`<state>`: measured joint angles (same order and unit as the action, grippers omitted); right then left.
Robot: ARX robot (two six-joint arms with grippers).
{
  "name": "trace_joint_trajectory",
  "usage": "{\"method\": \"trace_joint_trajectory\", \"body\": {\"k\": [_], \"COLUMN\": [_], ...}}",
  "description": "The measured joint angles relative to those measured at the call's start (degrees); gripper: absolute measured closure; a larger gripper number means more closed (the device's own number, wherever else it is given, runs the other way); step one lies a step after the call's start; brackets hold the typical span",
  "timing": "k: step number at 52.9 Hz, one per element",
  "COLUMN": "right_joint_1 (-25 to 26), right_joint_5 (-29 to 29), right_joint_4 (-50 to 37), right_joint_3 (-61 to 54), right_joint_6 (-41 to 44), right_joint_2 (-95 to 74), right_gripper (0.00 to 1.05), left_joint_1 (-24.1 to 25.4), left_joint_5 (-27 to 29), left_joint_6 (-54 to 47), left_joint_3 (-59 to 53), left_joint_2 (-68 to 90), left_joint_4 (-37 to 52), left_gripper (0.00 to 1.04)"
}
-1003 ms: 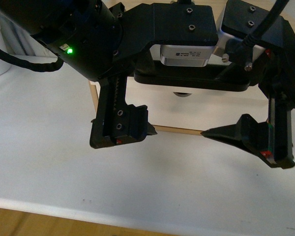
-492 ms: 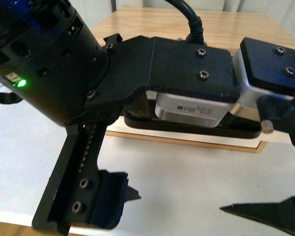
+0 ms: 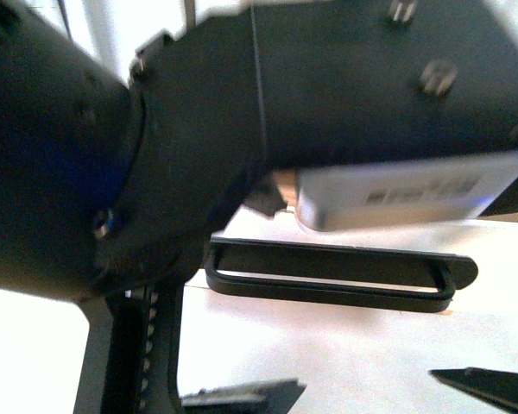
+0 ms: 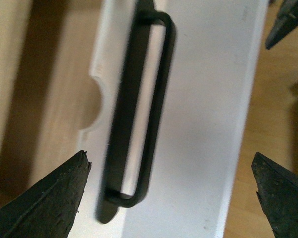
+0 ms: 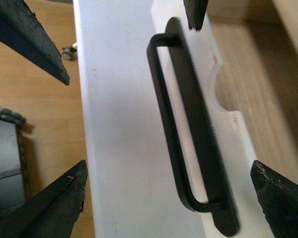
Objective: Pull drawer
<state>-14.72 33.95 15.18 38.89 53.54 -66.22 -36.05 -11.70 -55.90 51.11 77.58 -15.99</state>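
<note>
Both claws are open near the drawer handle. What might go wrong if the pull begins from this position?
1. Neither the left claw nor the right claw holds the handle; pulling now would likely move nothing.
2. Both claws hover over the same handle, so they may collide when closing.
3. An arm blocks most of the front view, so the drawer is hard to watch there.

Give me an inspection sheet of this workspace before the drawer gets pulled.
Surface: white surface, bare where visible; an arm blocks most of the front view.
Job's things: drawer shows light wood past its notched top edge; black handle ungripped.
Clutter: nothing seen.
Grippers: left gripper and right gripper both open, fingers either side of the handle, not touching.
Cables: nothing seen.
Surroundings: wooden floor, caster wheel.
</note>
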Motion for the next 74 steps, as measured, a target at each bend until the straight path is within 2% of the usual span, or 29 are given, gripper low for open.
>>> {"method": "trace_joint_trajectory", "body": {"k": [3, 11, 18, 24, 31, 35, 40, 45, 48, 55, 63, 66, 68, 71, 74], "right_joint_1": [0.6, 3.5, 7.4, 14.2, 23.3, 30.3, 36.2, 38.4, 40.7, 42.5, 42.5, 40.8, 38.6, 35.9, 33.2], "right_joint_5": [-0.2, -2.6, -5.4, -4.4, -1.5, 1.5, 3.1, 1.0, 0.4, -2.5, -2.4, -7.3, -11.1, -13.8, -16.3], "right_joint_4": [-1.6, -6.2, -9.6, -10.5, -10.8, -8.8, -7.7, -10.4, -12.2, -14.3, -14.4, -17.8, -18.1, -17.9, -17.4], "right_joint_3": [-1.3, -6.6, -11.9, -17.1, -20.7, -23.1, -25.6, -28.5, -30.6, -32.1, -32.1, -33.6, -34.4, -34.8, -35.1], "right_joint_6": [-1.5, -7.5, -13.4, -19.2, -23.9, -26.1, -29.0, -33.5, -37.7, -43.1, -44.9, -47.9, -49.9, -51.1, -51.8], "right_joint_2": [3.0, 14.9, 24.7, 34.3, 41.6, 46.9, 52.0, 54.1, 54.3, 54.4, 54.6, 56.2, 57.7, 59.3, 60.3], "right_gripper": [0.09, 0.09, 0.09, 0.09, 0.09, 0.09, 0.09, 0.09, 0.09, 0.09, 0.09, 0.18, 0.26, 0.37, 0.48], "left_joint_1": [-0.3, -0.5, -0.4, 1.2, 2.7, 3.1, 3.0, 3.5, 5.2, 10.4, 11.4, 11.5, 12.8, 17.8, 20.4], "left_joint_5": [1.1, 8.8, 19.1, 28.3, 36.5, 41.8, 48.0, 54.2, 55.9, 53.8, 53.6, 53.6, 49.0, 35.2, 29.0], "left_joint_6": [1.3, 8.5, 14.8, 20.1, 25.5, 29.6, 34.9, 42.9, 49.4, 62.3, 68.3, 68.8, 67.2, 62.7, 60.4], "left_joint_3": [-1.2, -7.6, -15.7, -25.6, -33.8, -38.4, -41.6, -43.1, -43.4, -43.9, -43.9, -43.9, -45.2, -50.1, -50.5], "left_joint_2": [-2.3, -12.7, -22.0, -32.0, -41.8, -49.1, -57.8, -62.1, -62.2, -63.5, -63.6, -63.6, -65.5, -71.6, -74.5], "left_joint_4": [2.7, 13.9, 21.6, 26.1, 24.8, 21.0, 15.4, 11.9, 8.6, 4.5, 4.1, 4.1, 7.0, 15.4, 17.1], "left_gripper": [0.06, 0.06, 0.06, 0.06, 0.06, 0.06, 0.06, 0.06, 0.06, 0.06, 0.06, 0.06, 0.10, 0.22, 0.31]}}
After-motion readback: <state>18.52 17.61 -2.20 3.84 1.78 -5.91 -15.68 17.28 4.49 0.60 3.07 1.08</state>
